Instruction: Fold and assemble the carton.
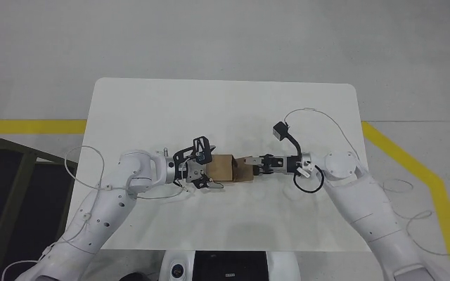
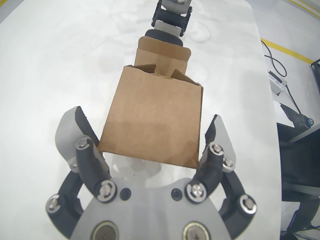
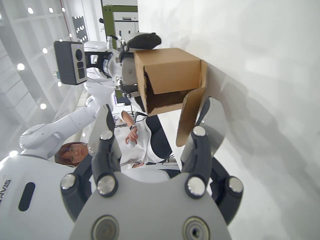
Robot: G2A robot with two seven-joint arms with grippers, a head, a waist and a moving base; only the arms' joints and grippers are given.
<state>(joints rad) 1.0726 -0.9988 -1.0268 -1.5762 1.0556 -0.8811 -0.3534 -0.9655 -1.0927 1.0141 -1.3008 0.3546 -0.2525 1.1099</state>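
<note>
A small brown carton (image 1: 225, 167) is held up above the middle of the white table (image 1: 225, 105). My left gripper (image 1: 204, 167) is wide open around its closed end, one finger on each side wall (image 2: 147, 116). The carton's (image 2: 155, 116) open end faces the right arm, with two small side flaps bent inward and a long tuck flap (image 2: 162, 56) sticking out. My right gripper (image 1: 254, 165) is at that end, open (image 3: 157, 106). The tuck flap (image 3: 190, 116) rests against the inner side of one of its fingers (image 3: 211, 116). The carton's (image 3: 172, 71) inside looks dark and hollow.
A thin loose cable (image 1: 316, 112) loops over the table behind the right arm. The table's far and near parts are bare white surface. Beyond the table's edge in the left wrist view are cables (image 2: 275, 63) and a dark chair (image 2: 300, 131).
</note>
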